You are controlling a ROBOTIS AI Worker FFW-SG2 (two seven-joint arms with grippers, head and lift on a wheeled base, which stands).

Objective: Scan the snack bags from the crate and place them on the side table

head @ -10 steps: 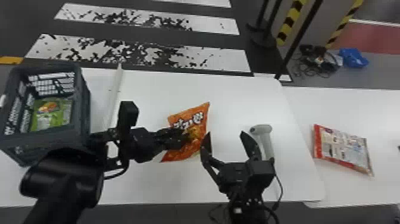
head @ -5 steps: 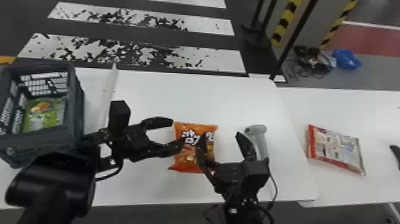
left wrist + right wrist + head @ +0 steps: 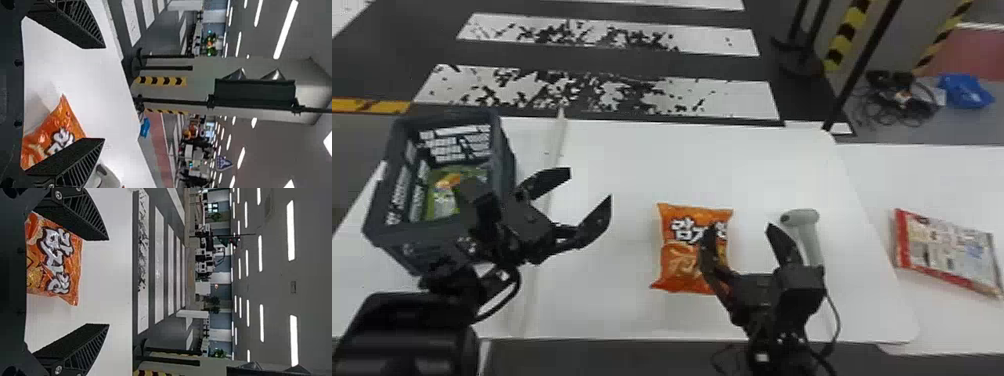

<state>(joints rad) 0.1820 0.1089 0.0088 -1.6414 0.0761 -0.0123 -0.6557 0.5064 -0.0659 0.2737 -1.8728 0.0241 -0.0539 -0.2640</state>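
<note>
Left gripper [image 3: 590,186]: fingers spread wide, nothing between them, held just to the right of the crate [image 3: 506,155], fingertips directed toward the middle of the white table [image 3: 632,165]. The left arm [image 3: 412,325] enters at the near left corner, its wrist overlapping the crate's near right part in the head view.

Right gripper [image 3: 741,227]: fingers likewise well apart and empty, pointing toward the table's far edge; its arm [image 3: 777,345] rises from the near edge. One finger overlaps the right part of the orange snack bag [image 3: 682,255]; contact cannot be told.

The orange snack bag lies flat, printed face up, nearer the table's near edge than its far edge. A green snack bag [image 3: 439,202] rests inside the crate, at the table's left end. The scanner [image 3: 809,237] lies near the right edge; a red-and-white bag [image 3: 947,250] lies on the side table [image 3: 922,180].
</note>
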